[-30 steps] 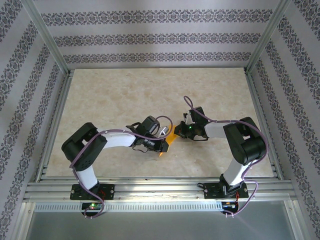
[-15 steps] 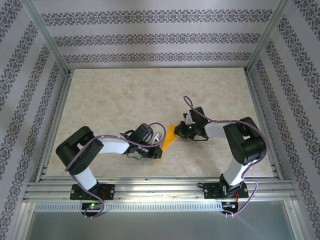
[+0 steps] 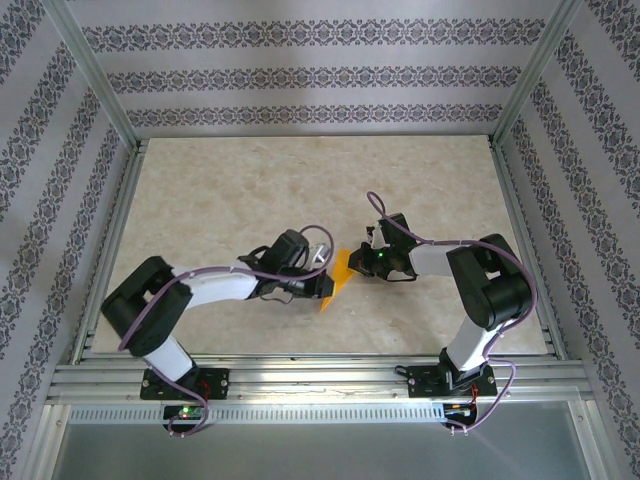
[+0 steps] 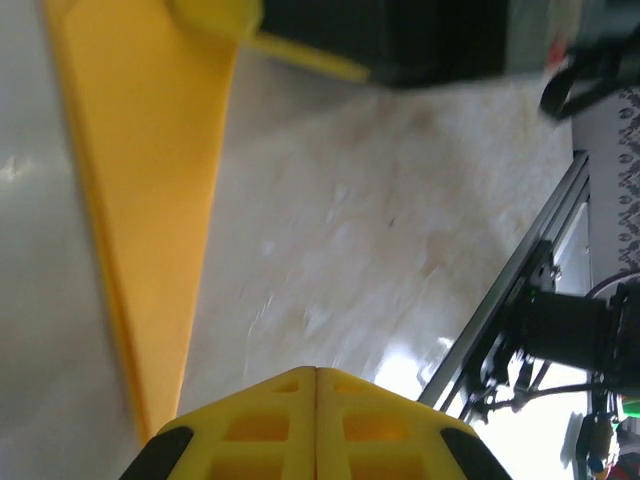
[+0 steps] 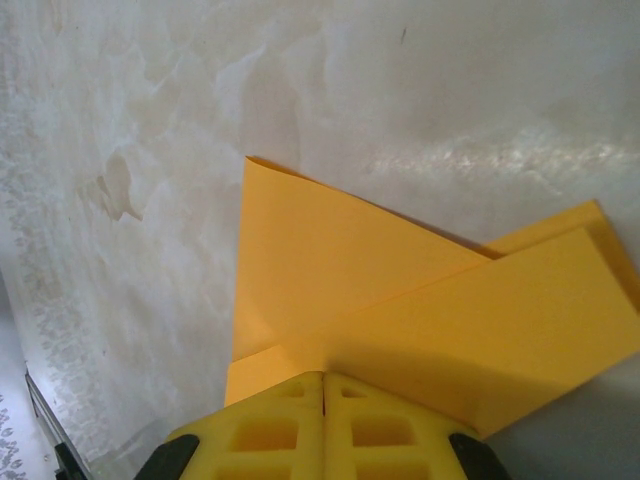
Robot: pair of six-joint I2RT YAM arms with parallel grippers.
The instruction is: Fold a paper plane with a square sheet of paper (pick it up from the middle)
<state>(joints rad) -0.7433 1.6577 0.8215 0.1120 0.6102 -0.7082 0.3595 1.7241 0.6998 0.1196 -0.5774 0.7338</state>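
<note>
Right wrist: closed right gripper (image 5: pixel 325 378) presses the folded orange-yellow paper sheet (image 5: pixel 380 290); closed left gripper (image 4: pixel 316 372), just beside, might skew it.

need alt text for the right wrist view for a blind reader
Folded orange-yellow paper, one flap overlapping another, sits mid-frame against a pale marbled table. At the bottom, the right gripper, its yellow fingers shut together, appears to pinch the paper's near edge.

The fixed top camera looks down from the near edge on the whole table (image 3: pixel 250 190), while both wrist cameras sit very near the same orange paper (image 3: pixel 338 276).
</note>
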